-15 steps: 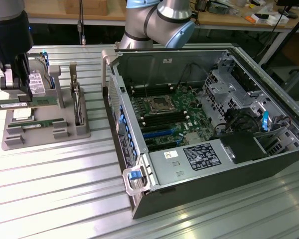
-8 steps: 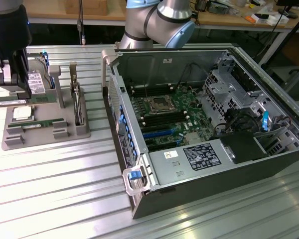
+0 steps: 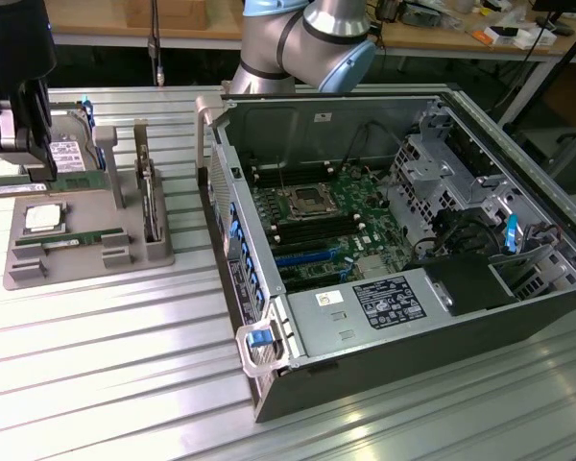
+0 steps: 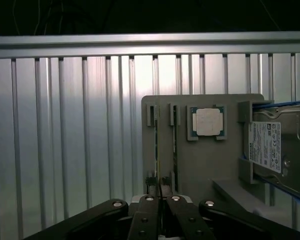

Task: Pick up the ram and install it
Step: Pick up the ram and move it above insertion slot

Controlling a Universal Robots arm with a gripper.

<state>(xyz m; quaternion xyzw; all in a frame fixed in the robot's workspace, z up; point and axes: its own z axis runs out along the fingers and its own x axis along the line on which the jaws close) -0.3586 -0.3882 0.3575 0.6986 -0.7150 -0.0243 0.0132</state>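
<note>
look to the wrist view for the pincer (image 4: 162, 196): drawn narrow, fingertips (image 4: 151, 212) almost together, with the thin ram between them. find the ram (image 4: 156, 150) held in the pincer above the grey holder (image 4: 205, 165), seen edge-on as a thin line, with the slot farther from the cpu (image 4: 207, 121) empty. note a second thin stick (image 4: 174, 145) in the neighbouring slot, just beside the empty one, and the hard drive (image 4: 277, 150) propped at the holder's far side, beyond the cpu. in the exterior view, spot the holder on the ribbed tabletop (image 3: 125, 365) toward that view's left, well apart from the open computer case (image 3: 413, 370) at its right.

judged to be past the pick-up stage, with the pincer hanging near one end of the two slots and roughly in line with the outer one. to do a pick-up well, settle squarely over the chosen stick rather than over the gap between the pair. turn the pads parallel to the board's flat faces. take hold near mid-length, so as not to let a long thin board tip. stay clear of the neighbour, likely to be nudged given such tight spacing. squeeze only enough to hold; probably stiff but brittle, and apt to bind in the slot under any twist.
</note>
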